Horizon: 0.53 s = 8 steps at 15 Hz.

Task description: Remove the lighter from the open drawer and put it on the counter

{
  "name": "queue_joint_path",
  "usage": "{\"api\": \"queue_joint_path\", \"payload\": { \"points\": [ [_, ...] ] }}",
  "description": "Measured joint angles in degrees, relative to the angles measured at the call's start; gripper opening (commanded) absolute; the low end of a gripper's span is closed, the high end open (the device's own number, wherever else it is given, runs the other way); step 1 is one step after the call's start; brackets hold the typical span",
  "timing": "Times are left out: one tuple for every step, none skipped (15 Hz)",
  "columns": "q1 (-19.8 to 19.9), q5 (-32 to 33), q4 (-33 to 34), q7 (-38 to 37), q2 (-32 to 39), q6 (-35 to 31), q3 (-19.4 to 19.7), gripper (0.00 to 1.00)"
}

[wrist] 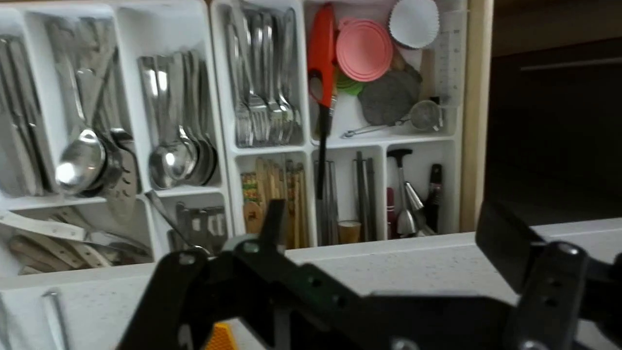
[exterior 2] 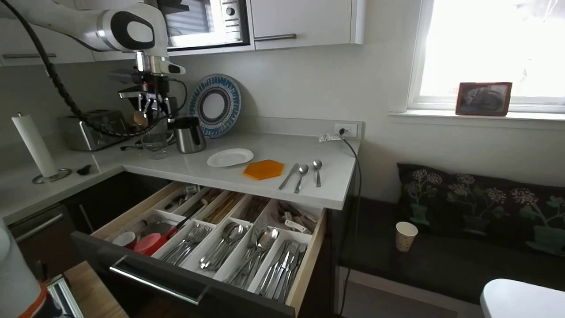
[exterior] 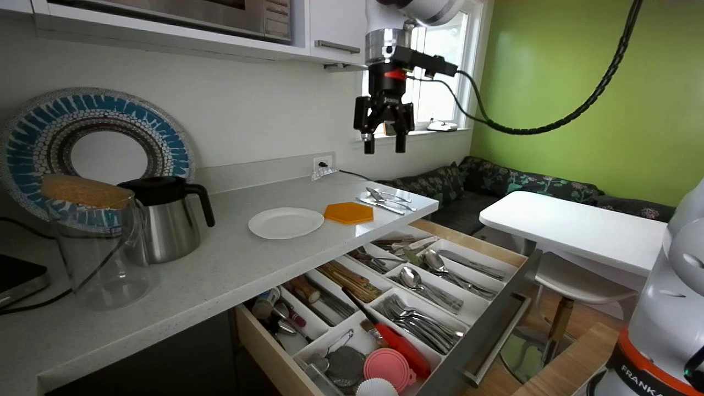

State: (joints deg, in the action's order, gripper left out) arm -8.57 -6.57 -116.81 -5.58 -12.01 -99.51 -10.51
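Note:
The lighter has a red handle and a long black nozzle. It lies in the open drawer (exterior: 485, 338), in a front compartment beside a pink lid; its nozzle reaches over the divider into the compartment behind. The lighter shows in both exterior views (exterior: 404, 349) (exterior 2: 171, 232) and in the wrist view (wrist: 321, 53). The counter (exterior: 231, 269) is above and behind the drawer. My gripper (exterior: 385, 146) hangs high above the counter, pointing down, its fingers apart with nothing between them. In the wrist view the fingers (wrist: 384, 228) appear over the counter's front edge, away from the lighter.
A white plate (exterior: 286, 223), an orange hexagon mat (exterior: 349, 213) and cutlery (exterior: 385, 199) lie on the counter. A steel jug (exterior: 170, 228) and a glass jar (exterior: 107, 264) stand further along. Cabinets with a microwave (exterior: 220, 19) hang above. Cutlery fills the drawer's white compartments.

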Motion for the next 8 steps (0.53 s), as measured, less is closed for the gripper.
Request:
{"api": "queue_joint_path", "payload": {
  "points": [
    [-0.75, -2.35, -1.12, 0.0, 0.62, -3.13, -0.35, 1.0],
    [-1.39, -4.57, -2.37, 0.0, 1.19, -6.23, -0.63, 1.0],
    [-1.97, -6.75, -3.88, 0.07, 1.7, -9.48, -0.92, 1.0],
    [-2.28, -7.01, -4.66, 0.08, 2.12, -10.59, -1.06, 1.0],
    [-2.27, -6.95, -4.57, 0.08, 2.31, -10.59, -1.09, 1.0],
    [-2.21, -6.95, -4.33, 0.08, 2.29, -10.56, -1.03, 1.0],
    [-2.18, -6.94, -4.0, 0.08, 2.25, -10.51, -0.92, 1.0],
    [-2.14, -6.94, -3.77, 0.08, 2.19, -10.47, -0.86, 1.0]
  ]
}}
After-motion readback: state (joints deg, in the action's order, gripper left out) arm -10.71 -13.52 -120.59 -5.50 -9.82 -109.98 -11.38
